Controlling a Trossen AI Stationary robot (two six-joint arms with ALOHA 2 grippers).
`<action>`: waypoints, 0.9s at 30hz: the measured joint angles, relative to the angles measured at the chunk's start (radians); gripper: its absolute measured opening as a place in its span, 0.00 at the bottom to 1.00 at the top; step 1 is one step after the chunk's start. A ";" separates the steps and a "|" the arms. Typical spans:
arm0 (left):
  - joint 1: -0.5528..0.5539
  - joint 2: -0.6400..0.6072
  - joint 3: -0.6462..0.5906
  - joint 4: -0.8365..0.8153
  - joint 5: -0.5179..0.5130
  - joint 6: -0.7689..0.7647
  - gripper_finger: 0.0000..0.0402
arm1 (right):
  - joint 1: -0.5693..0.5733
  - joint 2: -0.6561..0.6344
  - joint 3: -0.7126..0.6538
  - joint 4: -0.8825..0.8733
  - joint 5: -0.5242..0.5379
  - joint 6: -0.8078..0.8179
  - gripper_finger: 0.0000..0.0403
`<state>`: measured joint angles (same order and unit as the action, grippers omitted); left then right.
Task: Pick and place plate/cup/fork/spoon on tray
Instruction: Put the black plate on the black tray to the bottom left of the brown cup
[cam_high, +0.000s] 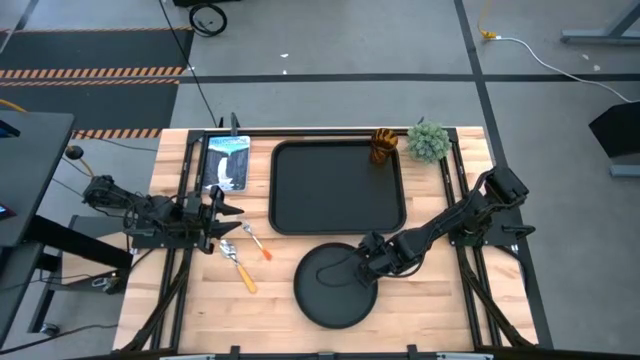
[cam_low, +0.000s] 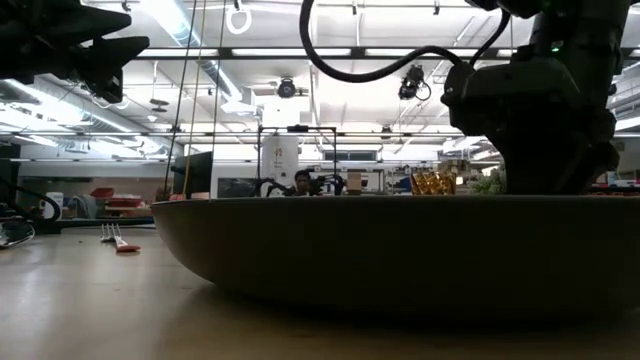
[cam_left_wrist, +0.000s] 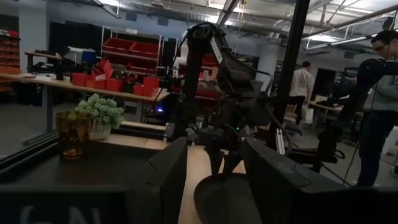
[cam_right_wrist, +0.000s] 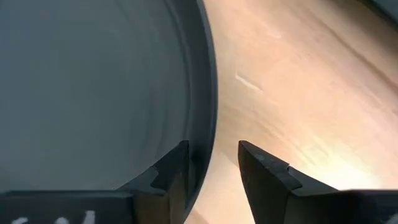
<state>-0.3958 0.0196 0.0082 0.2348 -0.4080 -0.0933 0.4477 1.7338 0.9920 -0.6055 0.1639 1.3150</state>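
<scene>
The round black plate (cam_high: 335, 287) lies on the wood table near its front edge, in front of the black tray (cam_high: 336, 188). My right gripper (cam_right_wrist: 213, 163) is open at the plate's far right rim (cam_right_wrist: 206, 124), one finger over the plate's inside and one outside over the wood. The amber cup (cam_high: 384, 146) stands at the tray's far right corner. The fork (cam_high: 258, 243) and the spoon (cam_high: 239, 266) lie left of the plate. My left gripper (cam_high: 226, 210) is open and empty at the table's left, raised above it.
A small green plant (cam_high: 428, 142) stands right of the cup. A blue and white card (cam_high: 226, 162) lies left of the tray. In the low view the plate's wall (cam_low: 400, 250) fills the foreground. People stand in the room beyond the table (cam_left_wrist: 379, 106).
</scene>
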 joint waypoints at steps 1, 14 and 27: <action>0.000 0.000 0.000 0.000 0.000 0.000 0.41 | -0.002 0.000 0.000 -0.001 -0.007 -0.001 0.33; 0.000 0.000 0.000 0.000 0.000 -0.001 0.41 | -0.016 -0.004 -0.023 0.016 -0.042 0.022 0.06; 0.000 0.000 0.000 0.000 0.000 -0.002 0.41 | -0.149 -0.073 -0.020 -0.003 -0.100 -0.153 0.02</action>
<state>-0.3960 0.0196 0.0082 0.2350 -0.4076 -0.0952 0.2991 1.6608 0.9717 -0.6087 0.0636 1.1615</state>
